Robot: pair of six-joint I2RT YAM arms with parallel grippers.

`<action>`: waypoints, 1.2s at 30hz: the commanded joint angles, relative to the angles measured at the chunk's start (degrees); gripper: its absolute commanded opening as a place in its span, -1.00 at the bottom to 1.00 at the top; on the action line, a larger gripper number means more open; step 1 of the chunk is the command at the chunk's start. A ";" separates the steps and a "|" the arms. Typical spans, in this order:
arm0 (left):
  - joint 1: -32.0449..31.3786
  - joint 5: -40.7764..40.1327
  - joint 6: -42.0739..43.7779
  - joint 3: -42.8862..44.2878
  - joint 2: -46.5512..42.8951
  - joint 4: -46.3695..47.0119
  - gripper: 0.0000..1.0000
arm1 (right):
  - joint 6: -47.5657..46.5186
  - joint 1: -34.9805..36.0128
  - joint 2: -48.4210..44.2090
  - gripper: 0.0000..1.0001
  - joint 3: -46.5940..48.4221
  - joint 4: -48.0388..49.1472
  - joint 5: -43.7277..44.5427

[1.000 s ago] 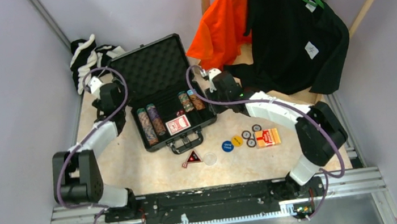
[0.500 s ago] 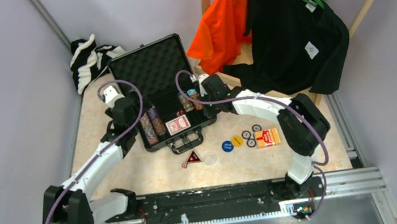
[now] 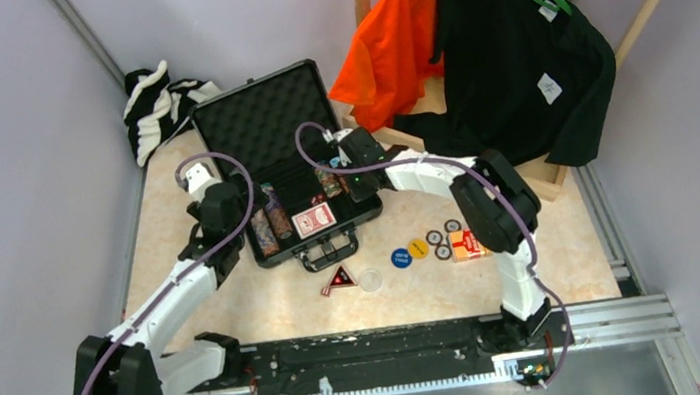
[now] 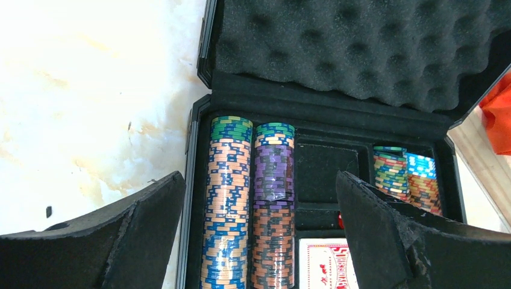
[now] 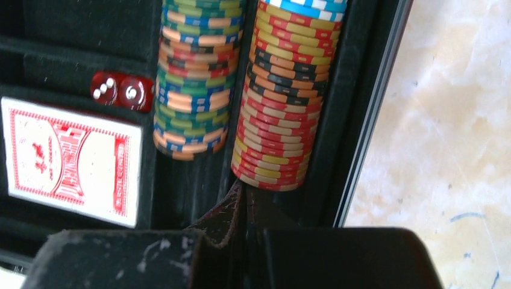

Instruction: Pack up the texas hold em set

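Pale marbled surface (image 3: 237, 292) carries the open black briefcase (image 3: 261, 123), whose lid is tipped back to show its egg-crate foam. Low inside the case's right end, the right hand (image 5: 243, 201) has its fingers pressed flat together with nothing between them. Its tips sit just at the end of a red-and-yellow chip row (image 5: 280, 102); I cannot tell whether they touch it. Next to that row lies a green-and-orange chip row (image 5: 196, 78), then two red dice (image 5: 120, 90) and a red card deck (image 5: 69, 159) in the middle tray. Over the case's left end, the left hand (image 4: 259, 180) hovers with its fingers spread fully apart, holding nothing. Below the gap lie a blue-and-orange chip row (image 4: 229, 205) and a purple-topped chip row (image 4: 274, 205). On the surface in front of the case handle (image 3: 330, 252) lie a black-red triangle (image 3: 340, 278), a clear disc (image 3: 370, 279), a blue disc (image 3: 401, 258), a yellow disc (image 3: 418, 247), some loose chips (image 3: 452, 226) and an orange card box (image 3: 471, 243) by the right arm's elbow. A striped cloth (image 3: 158, 105) is bunched in the far left corner. An orange shirt (image 3: 397, 41) and a black shirt (image 3: 520, 56) hang at the far right.
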 commanded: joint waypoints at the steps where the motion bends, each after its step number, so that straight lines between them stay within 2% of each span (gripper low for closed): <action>1: -0.29 0.55 0.70 -0.46 0.81 0.53 1.00 | -0.27 -1.29 3.71 -1.00 6.63 0.41 0.42; 6: -0.32 -0.17 1.07 -0.74 0.05 0.58 1.00 | -1.74 -2.58 6.93 -1.00 12.85 -2.37 0.11; 14: -0.32 0.19 1.37 -0.56 0.89 0.96 1.00 | -3.65 -2.97 7.59 -1.00 16.42 -4.69 -0.75; 22: -0.31 1.05 1.13 -0.75 0.45 1.00 0.99 | -1.00 -2.45 0.66 -1.00 9.79 -3.84 -4.18; 27: -0.32 1.61 1.10 -1.07 -0.18 1.44 1.00 | 0.16 0.37 -3.67 -1.00 6.24 -3.01 -5.21; 36: -0.31 2.14 1.08 -1.07 -0.03 1.54 1.00 | 2.06 2.99 -2.46 -1.00 3.33 0.22 -6.43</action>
